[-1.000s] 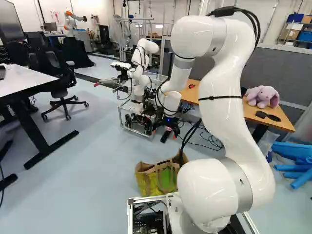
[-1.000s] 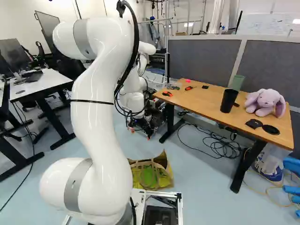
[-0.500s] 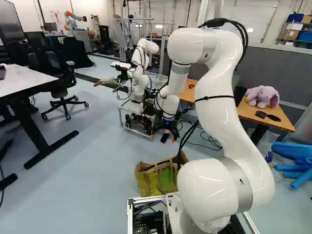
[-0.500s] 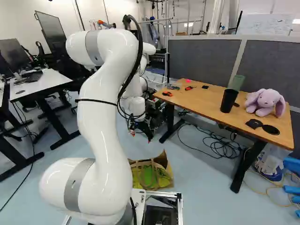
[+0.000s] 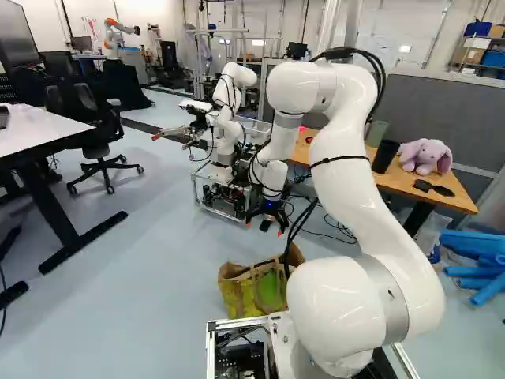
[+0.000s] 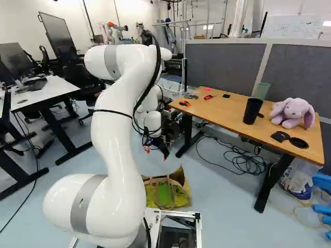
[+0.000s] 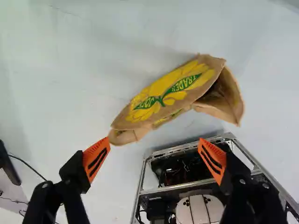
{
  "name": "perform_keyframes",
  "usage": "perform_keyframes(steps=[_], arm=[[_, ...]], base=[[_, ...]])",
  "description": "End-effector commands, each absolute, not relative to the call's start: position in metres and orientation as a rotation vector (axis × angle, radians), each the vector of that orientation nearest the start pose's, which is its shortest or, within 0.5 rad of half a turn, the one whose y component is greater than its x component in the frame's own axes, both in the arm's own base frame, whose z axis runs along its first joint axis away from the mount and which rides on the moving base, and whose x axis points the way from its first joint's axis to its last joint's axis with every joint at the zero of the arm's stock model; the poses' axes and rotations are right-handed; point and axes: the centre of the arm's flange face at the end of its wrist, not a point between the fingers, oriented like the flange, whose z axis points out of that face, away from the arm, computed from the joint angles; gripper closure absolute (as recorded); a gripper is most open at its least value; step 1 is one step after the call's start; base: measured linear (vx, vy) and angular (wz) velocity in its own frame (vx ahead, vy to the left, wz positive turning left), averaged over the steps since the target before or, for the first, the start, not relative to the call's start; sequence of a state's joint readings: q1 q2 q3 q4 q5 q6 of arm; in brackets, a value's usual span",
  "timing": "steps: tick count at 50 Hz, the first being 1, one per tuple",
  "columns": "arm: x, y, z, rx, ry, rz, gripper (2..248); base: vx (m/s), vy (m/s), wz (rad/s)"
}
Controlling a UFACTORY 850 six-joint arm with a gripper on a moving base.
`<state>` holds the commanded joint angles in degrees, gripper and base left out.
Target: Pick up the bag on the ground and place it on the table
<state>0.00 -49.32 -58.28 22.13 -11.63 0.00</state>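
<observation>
Beyond the bag, over the floor, my gripper [image 5: 265, 225] hangs pointing down; it also shows in the right base view, as the gripper [image 6: 156, 152]. In the wrist view the gripper [image 7: 154, 149] is open, its orange pads wide apart with nothing between them. The brown paper bag [image 7: 173, 91], printed yellow and green, lies on the floor ahead of the fingers, untouched. In the base views the bag [image 5: 251, 290] rests just ahead of the base frame, its handles up. The wooden table [image 6: 222, 111] stands at the right of the right base view.
On the table are a purple plush rabbit [image 6: 294, 112], a black cup [image 6: 252, 111] and small tools. Cables [image 6: 243, 160] lie beneath it. A white desk [image 5: 35, 130] and office chair [image 5: 96, 150] stand to the left. Another robot [image 5: 117, 35] stands far back.
My arm has lowered, its elbow sinking in both base views. The gripper has swung round to hang more plainly in sight. The base and the bag have stayed put.
</observation>
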Motion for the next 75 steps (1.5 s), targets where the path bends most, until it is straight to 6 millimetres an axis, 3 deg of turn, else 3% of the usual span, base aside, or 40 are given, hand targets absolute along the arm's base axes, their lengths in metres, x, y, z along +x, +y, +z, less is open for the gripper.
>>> perform_keyframes(steps=[13, 75], arm=[[0.511, 0.007, 0.111, -3.006, 0.656, 0.101, 3], [0.526, 0.007, 0.014, -2.686, 1.607, 0.223, 3]], base=[[0.000, 0.000, 0.000], [0.000, 0.000, 0.000]])
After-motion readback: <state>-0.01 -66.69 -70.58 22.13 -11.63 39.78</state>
